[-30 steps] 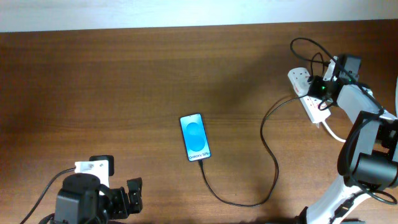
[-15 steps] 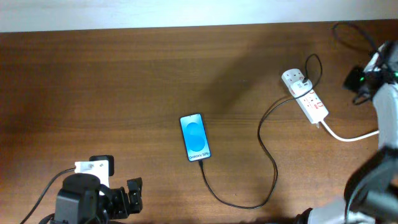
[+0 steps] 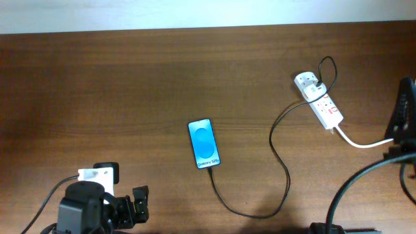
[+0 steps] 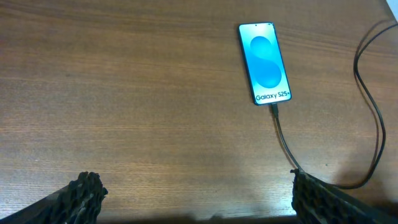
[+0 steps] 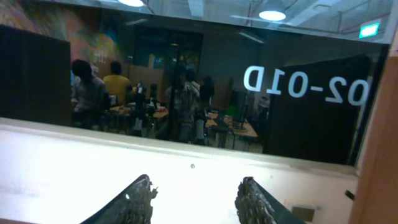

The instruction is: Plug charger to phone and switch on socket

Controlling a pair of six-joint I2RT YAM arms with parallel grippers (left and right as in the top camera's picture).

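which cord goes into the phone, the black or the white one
The thin black cable: it loops round to the phone and meets its bottom edge. The thick white cord leaves the strip and runs off right, away from the phone.

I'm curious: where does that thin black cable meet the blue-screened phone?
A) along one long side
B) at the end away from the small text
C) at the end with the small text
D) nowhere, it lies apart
C: in the left wrist view the charger runs straight into the phone at the end that reads Galaxy S25+.
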